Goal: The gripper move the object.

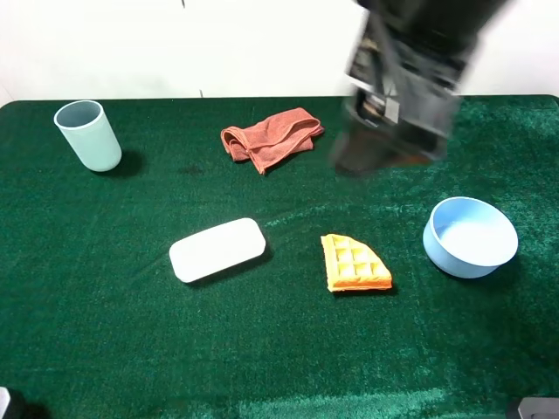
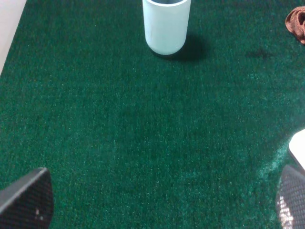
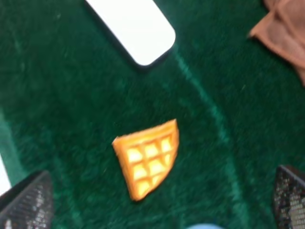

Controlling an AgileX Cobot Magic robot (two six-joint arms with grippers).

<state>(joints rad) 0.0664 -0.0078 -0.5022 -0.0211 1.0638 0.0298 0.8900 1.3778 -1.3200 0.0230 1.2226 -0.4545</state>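
The object, a flat white rounded case (image 1: 217,249), lies on the green table left of centre. It also shows in the right wrist view (image 3: 133,26), and its edge shows in the left wrist view (image 2: 299,145). My right gripper (image 1: 377,140) is a motion-blurred black mass high over the back right, well away from the case. In the right wrist view this gripper (image 3: 159,198) is open and empty, above the orange waffle wedge (image 3: 147,157). My left gripper (image 2: 158,198) is open and empty over bare felt, left of the case.
The waffle wedge (image 1: 354,264) lies right of the case. A light blue bowl (image 1: 470,236) stands at the right. A pale blue cup (image 1: 88,134) stands at the back left. A rust-coloured cloth (image 1: 271,137) lies crumpled at the back centre.
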